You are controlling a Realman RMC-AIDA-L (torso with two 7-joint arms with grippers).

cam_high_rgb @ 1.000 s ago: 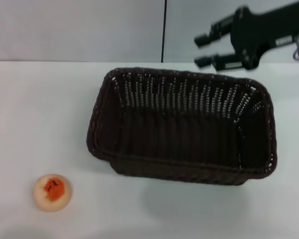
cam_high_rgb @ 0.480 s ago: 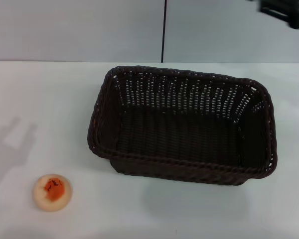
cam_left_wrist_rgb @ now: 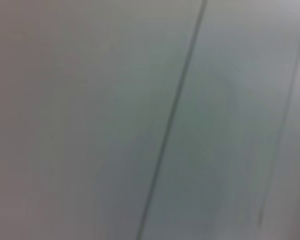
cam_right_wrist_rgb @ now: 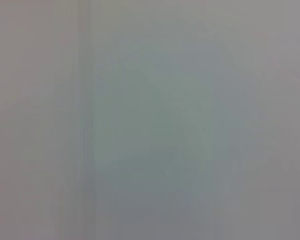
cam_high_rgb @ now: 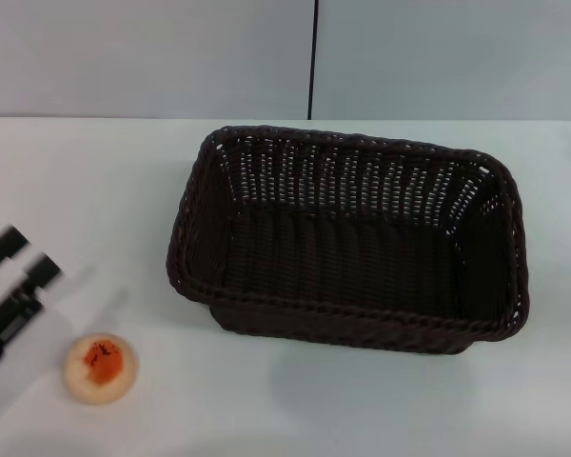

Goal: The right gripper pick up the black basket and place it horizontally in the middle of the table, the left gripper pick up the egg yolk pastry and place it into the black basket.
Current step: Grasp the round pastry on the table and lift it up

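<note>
1 black basket (cam_high_rgb: 347,243) sits lengthwise mid-tabletop (cam_high_rgb: 95,181), ready to receive. Left of it lies the egg yolk pastry (cam_high_rgb: 99,367); the left gripper (cam_high_rgb: 17,265), fingers spread, hovers beside it for pickup.

The black basket (cam_high_rgb: 347,248) sat mid-table (cam_high_rgb: 95,181), the egg yolk pastry (cam_high_rgb: 99,367) lay to its front left, the left gripper (cam_high_rgb: 17,262) just beside the pastry.

White table (cam_high_rgb: 95,181) carries black basket (cam_high_rgb: 347,243) and egg yolk pastry (cam_high_rgb: 99,367).
</note>
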